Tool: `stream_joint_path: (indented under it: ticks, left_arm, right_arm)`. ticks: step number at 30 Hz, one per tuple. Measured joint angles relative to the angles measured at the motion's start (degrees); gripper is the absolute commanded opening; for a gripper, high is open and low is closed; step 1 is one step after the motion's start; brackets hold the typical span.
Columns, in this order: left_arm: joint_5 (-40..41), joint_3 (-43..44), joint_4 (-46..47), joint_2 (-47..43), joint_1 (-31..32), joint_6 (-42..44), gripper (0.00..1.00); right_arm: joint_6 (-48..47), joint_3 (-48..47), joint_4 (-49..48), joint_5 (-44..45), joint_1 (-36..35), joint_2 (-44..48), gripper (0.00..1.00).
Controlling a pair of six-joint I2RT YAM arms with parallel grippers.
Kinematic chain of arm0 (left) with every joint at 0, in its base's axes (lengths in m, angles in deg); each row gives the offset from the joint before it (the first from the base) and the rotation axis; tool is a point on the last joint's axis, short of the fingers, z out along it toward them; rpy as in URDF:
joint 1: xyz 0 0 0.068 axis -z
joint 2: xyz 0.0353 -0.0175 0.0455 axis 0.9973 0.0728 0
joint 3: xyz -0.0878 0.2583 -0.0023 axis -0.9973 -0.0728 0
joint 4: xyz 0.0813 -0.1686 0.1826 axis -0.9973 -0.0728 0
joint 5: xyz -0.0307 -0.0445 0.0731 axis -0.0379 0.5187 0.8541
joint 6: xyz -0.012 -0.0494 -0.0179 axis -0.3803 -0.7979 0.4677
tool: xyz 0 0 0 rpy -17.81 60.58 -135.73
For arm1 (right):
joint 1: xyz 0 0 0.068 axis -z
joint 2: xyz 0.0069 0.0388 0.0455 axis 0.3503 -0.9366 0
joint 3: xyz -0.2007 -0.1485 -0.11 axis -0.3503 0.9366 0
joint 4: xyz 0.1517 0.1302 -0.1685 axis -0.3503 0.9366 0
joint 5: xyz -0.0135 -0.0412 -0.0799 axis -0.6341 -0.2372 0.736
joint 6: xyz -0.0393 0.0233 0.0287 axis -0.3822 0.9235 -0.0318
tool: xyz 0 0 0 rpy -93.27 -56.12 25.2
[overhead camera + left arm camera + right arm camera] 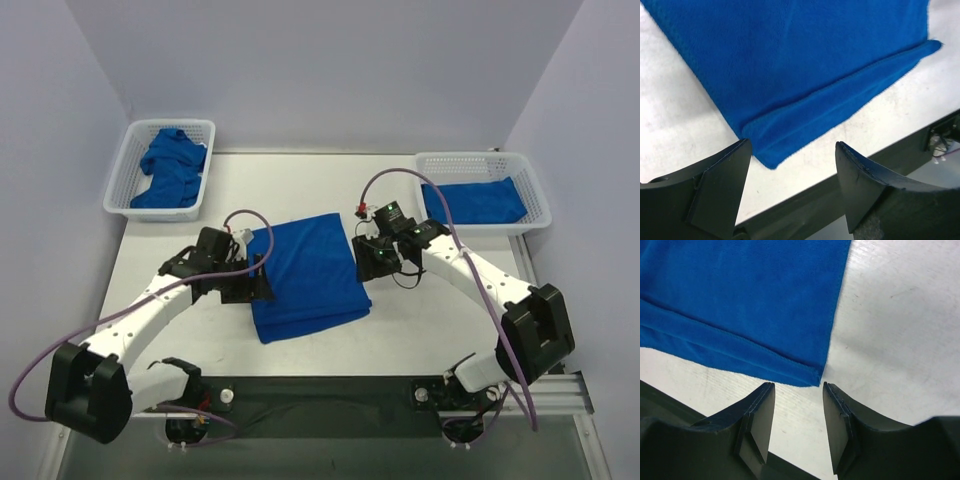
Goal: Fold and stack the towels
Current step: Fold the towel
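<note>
Flat on the white table top [300,185], between the two sets of fingers: a blue fluffy folded towel [305,275]. Lies in two layers, with a sewn hem along one side.

At the towel's left side, the left gripper [258,283]. Holds its black fingers [722,185] wide apart and grips nothing. Just in front of those fingers, close to the left one: a folded corner of the towel, bottom layer peeking out past the top one.

At the towel's right side, the right gripper [368,262]. Has its own fingers apart too, with a smaller gap and nothing in it. Right in front of that gap, nearer the right finger: another towel corner, resting on the table. Hard to tell whether cloth and fingertips touch.

Far beyond the left fingers, a white plastic basket [122,180] full of rumpled blue towels [170,165]. Off beyond the right fingers, a second white plastic basket [480,158] with one flat folded blue towel [478,202] inside.
</note>
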Motion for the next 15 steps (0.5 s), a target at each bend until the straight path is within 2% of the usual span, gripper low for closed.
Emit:
stream_joint_path:
  ticks: [4, 6, 9, 15]
  left_arm:
    - [2.1, 2.8, 1.9, 8.7, 2.6, 2.3, 0.8]
    - [3.4, 3.9, 2.5, 11.9, 3.6, 4.0, 0.81]
    - [5.2, 4.6, 2.9, 14.8, 4.2, 6.1, 0.82]
    - [6.1, 4.7, 3.2, 18.5, 5.6, 8.1, 0.82]
  right_arm:
    - [0.0, -0.3, -1.1, -0.4, -0.7, -3.3, 0.45]
    - [0.0, -0.1, -1.5, -0.6, -0.9, -3.6, 0.52]
    - [-0.3, 0.3, -2.0, -0.6, -0.9, -3.5, 0.61]
    - [-0.9, 2.4, -2.6, -0.4, -0.9, -3.3, 0.67]
